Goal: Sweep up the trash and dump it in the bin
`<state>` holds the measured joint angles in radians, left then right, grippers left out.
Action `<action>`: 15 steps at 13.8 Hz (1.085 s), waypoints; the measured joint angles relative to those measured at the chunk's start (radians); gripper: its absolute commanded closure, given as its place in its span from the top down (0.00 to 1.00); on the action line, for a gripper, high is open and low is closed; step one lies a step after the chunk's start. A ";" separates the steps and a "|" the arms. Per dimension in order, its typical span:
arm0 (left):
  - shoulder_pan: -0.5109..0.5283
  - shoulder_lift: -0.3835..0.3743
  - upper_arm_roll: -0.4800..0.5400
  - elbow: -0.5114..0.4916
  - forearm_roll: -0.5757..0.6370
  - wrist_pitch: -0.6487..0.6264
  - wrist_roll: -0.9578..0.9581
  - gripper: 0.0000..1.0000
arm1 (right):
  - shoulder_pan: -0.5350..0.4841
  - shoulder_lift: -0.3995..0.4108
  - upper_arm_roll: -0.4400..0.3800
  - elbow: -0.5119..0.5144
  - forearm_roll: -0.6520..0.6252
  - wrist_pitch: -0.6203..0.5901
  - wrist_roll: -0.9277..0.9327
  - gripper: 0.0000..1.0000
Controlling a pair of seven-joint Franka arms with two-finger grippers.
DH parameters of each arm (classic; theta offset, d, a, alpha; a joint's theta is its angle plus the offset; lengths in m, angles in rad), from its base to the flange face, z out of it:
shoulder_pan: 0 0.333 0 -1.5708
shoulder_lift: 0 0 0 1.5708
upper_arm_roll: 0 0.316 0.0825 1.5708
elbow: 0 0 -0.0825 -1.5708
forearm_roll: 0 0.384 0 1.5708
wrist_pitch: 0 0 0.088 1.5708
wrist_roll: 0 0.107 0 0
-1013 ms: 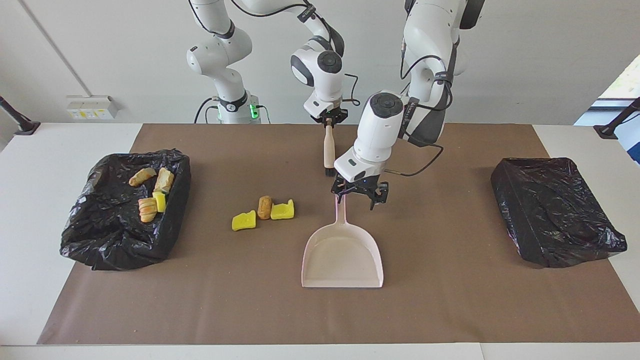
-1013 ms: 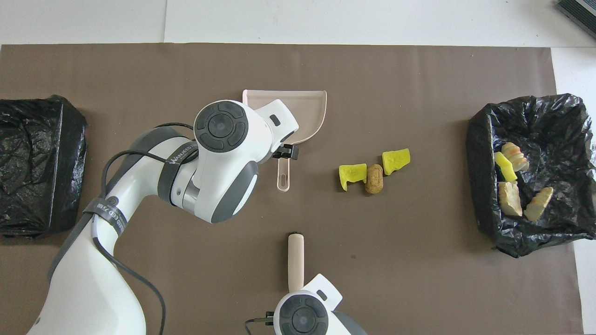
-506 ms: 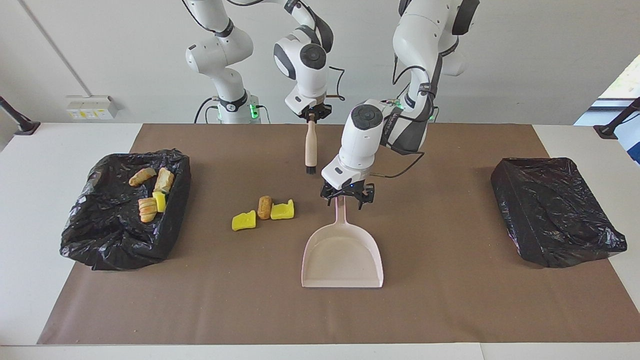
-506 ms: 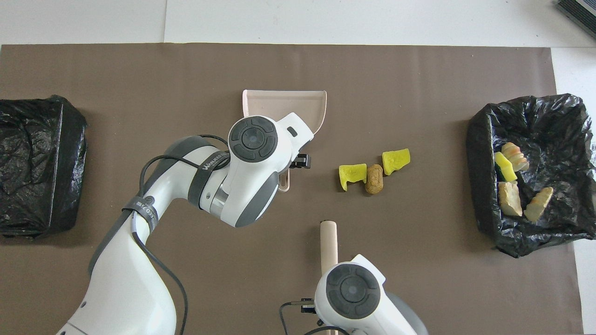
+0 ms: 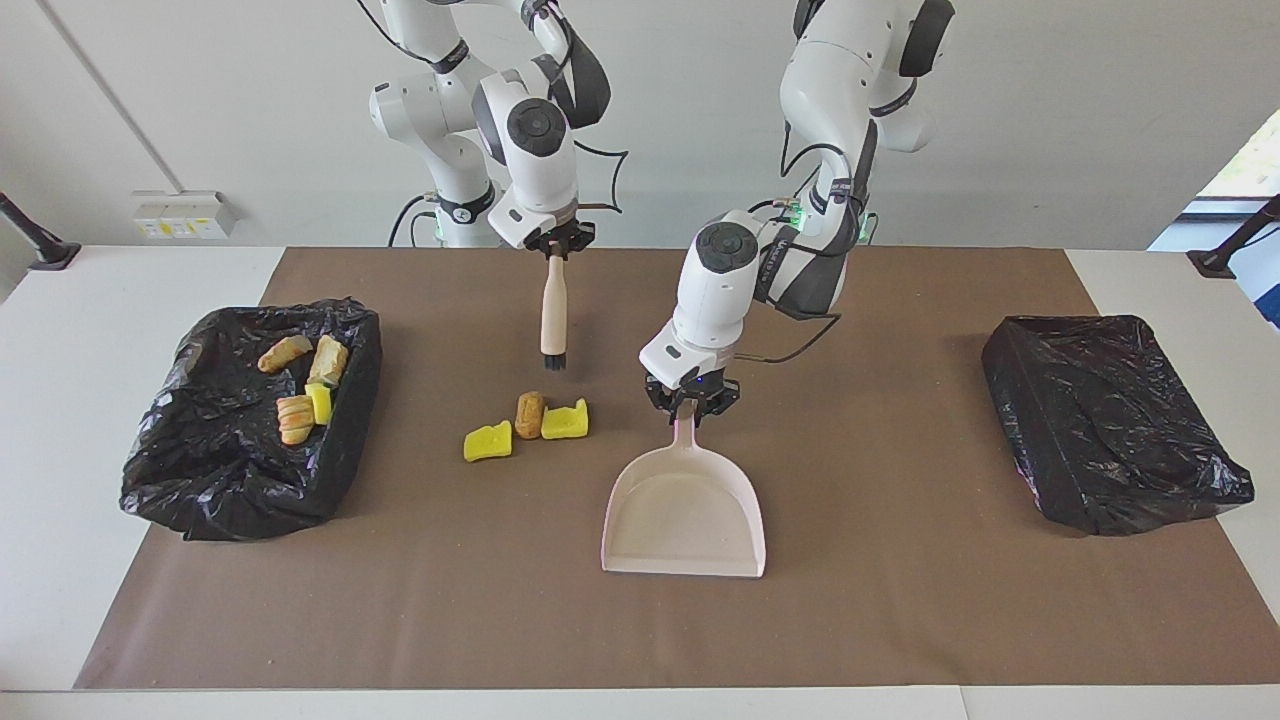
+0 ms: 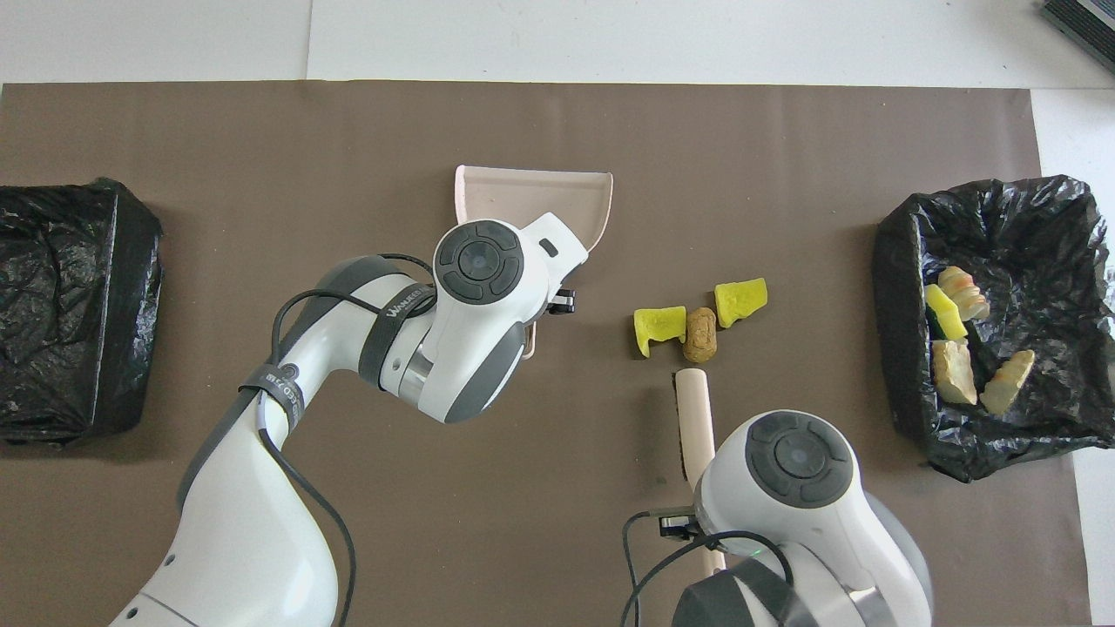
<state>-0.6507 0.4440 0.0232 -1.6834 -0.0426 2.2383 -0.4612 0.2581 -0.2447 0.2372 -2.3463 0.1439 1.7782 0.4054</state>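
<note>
Four trash bits (image 5: 300, 385) already in bin (image 5: 215, 490) at right arm's end. Three left on surface beside dustpan (image 5: 685, 520): two yellow wedges (image 5: 487, 441), cork-like cylinder (image 5: 529, 413). Left gripper (image 5: 690, 408) clamped on dustpan handle. Right gripper (image 5: 556, 246) holding brush (image 5: 553, 315) above them. Sweep, dump pending.

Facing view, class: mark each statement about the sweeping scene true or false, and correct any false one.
1. Three bits of trash lie on the brown mat beside the dustpan. True: two yellow wedges and a brown cylinder.
2. The right gripper holds the brush bristles down. True.
3. The brush rests inside the dustpan. False: it hangs in the air, nearer to the robots than the loose trash.
4. The bin at the left arm's end holds trash. False: the bits lie in the bin at the right arm's end.
5. The left gripper is at the dustpan's handle. True.
</note>
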 measured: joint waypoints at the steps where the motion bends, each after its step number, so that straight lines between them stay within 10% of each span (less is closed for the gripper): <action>1: 0.000 0.000 0.000 0.000 0.014 0.000 0.000 0.00 | -0.030 -0.005 0.000 0.009 -0.027 -0.018 -0.038 0.00; 7: 0.004 -0.079 0.020 0.014 0.034 -0.134 0.130 0.00 | -0.251 -0.018 -0.004 0.061 -0.117 -0.050 -0.300 0.00; 15: 0.081 -0.178 0.030 -0.022 0.038 -0.401 0.945 0.00 | -0.370 0.127 -0.002 0.138 -0.310 0.015 -0.450 0.00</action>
<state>-0.5701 0.2664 0.0533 -1.7052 -0.0043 1.8368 0.4840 -0.1119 -0.1177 0.2348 -2.2080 -0.1658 1.7929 -0.0451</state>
